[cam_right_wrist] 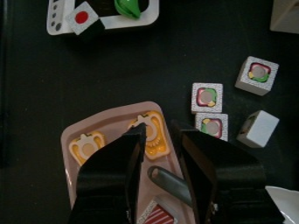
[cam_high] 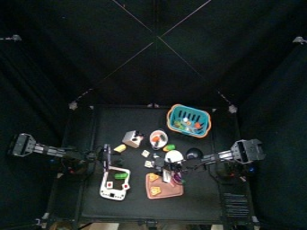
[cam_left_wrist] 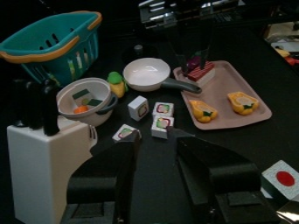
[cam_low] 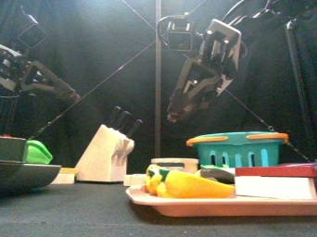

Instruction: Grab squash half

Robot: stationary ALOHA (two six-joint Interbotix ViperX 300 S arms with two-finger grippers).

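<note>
In the front view the pink tray [cam_low: 223,207] lies nearest, at the desk's front edge. A yellow squash half [cam_low: 194,186] lies flat on it, its long axis running left to right. The right pincer [cam_low: 183,104] hangs well above and behind it, jaws apart, holding nothing.

In the right wrist view those parted jaws stand over the tray [cam_right_wrist: 82,166]. One squash half [cam_right_wrist: 151,140] lies partly under them. The other squash half [cam_right_wrist: 87,147] is beside it. This looks like the approach step. Next the pincer should descend and straddle one half across its narrow width.

In the left wrist view the left pincer [cam_left_wrist: 163,175] is also spread and empty. Both halves, one squash piece [cam_left_wrist: 204,110] and its twin [cam_left_wrist: 243,103], lie side by side, roughly parallel, at the tray's near end.

From the top view, the tray [cam_high: 153,190] sits at the desk's front, and the right arm [cam_high: 231,156] reaches toward it.
</note>
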